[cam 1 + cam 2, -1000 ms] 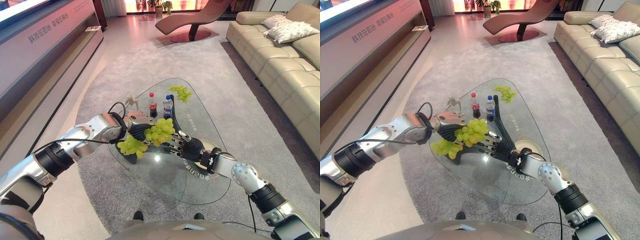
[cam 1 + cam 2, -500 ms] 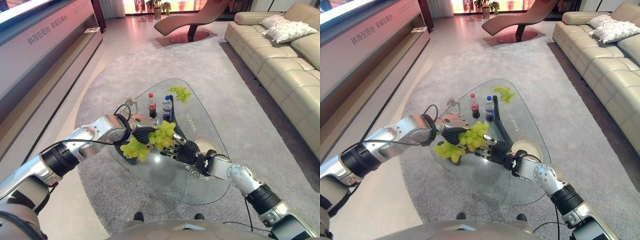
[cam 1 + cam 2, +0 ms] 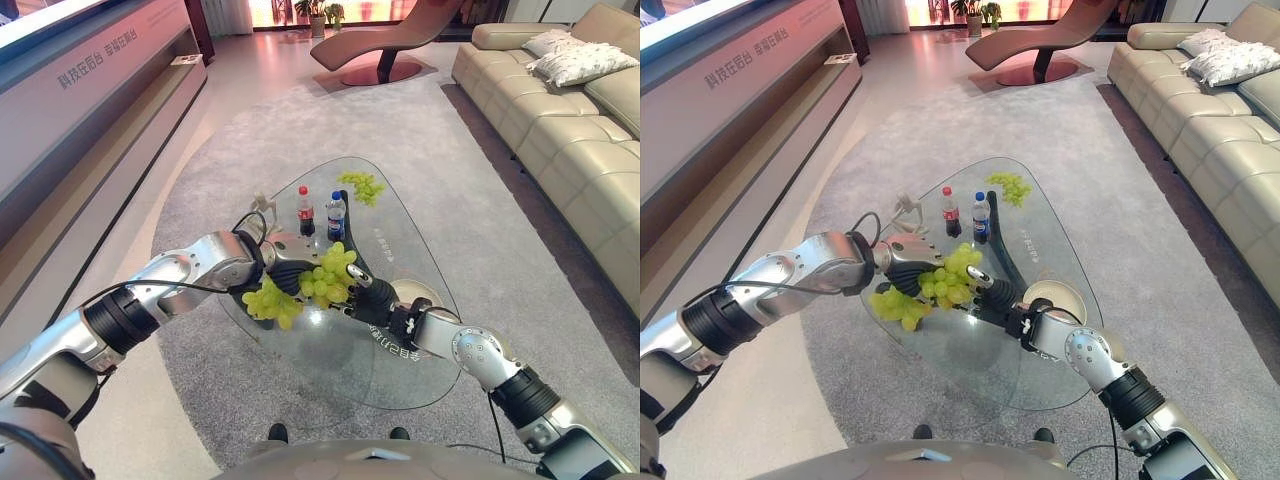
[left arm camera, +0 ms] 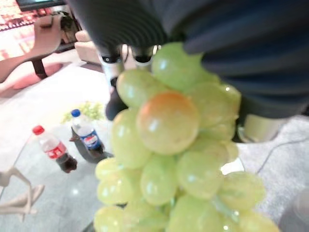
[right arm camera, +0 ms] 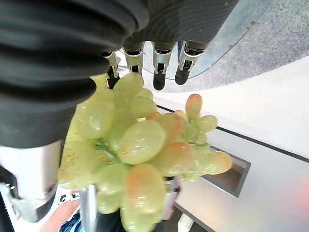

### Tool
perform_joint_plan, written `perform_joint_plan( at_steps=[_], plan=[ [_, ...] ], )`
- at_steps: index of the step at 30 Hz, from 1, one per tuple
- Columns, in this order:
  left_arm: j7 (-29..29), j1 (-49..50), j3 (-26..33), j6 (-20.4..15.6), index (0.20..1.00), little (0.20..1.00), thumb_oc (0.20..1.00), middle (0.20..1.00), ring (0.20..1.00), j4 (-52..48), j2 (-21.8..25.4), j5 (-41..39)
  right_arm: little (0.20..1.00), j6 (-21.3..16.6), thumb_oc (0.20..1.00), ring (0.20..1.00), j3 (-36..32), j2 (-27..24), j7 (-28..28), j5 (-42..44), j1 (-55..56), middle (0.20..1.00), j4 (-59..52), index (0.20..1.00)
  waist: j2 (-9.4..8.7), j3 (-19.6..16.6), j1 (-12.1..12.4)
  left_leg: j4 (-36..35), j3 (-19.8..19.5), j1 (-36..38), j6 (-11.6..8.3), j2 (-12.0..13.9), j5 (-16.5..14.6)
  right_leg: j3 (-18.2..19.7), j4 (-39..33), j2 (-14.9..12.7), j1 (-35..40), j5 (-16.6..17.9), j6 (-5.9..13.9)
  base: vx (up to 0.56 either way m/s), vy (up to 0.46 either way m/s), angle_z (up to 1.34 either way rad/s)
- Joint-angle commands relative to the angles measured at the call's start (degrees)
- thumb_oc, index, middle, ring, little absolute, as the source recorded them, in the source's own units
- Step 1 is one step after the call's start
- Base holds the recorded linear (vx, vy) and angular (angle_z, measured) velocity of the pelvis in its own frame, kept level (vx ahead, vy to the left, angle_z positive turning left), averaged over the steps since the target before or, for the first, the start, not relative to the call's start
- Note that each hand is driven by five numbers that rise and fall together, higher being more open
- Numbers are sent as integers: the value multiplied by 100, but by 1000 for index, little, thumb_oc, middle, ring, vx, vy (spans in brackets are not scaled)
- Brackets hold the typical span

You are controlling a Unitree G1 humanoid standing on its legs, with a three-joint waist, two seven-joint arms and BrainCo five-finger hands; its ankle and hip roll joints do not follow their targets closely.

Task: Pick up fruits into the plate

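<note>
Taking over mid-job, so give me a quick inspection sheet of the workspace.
Surface: glass table on a grey rug.
Job's things: grape bunch held above the table; second bunch at the far edge; plate near the right arm.
Clutter: two bottles, small figurine.
Hands: left hand and right hand both on the held bunch, grips unclear.
Cables: black ones along both arms.
Surroundings: sofa, lounge chair.

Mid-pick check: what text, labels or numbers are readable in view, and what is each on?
Wall panel: one row of characters, too small to quote reliably.
Glass table: printed lines on the glass, too small and angled to read.
Red-capped bottle and blue-capped bottle: labels too blurred to read.
</note>
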Motion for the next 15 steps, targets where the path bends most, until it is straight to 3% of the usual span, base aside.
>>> perform_joint_plan(
  at_steps=[1,15],
  plan=[
    [-25,-1049,-277,-168,200,200,200,200,200,-150,76,-273,1000,-401,1000,1000,4,171,124,482,-686,1000,-662,1000,-74,139,105,42,357,478,209,-301,-864,-70,57,45,399,-521,72,0,0,0],
    [122,-1139,-639,-428,200,200,200,200,200,-349,172,-70,1000,-422,1000,1000,90,92,-43,710,-734,1000,-690,1000,-102,166,102,42,368,451,222,-311,-821,-82,57,28,354,-456,90,-2,0,0]
  ],
)
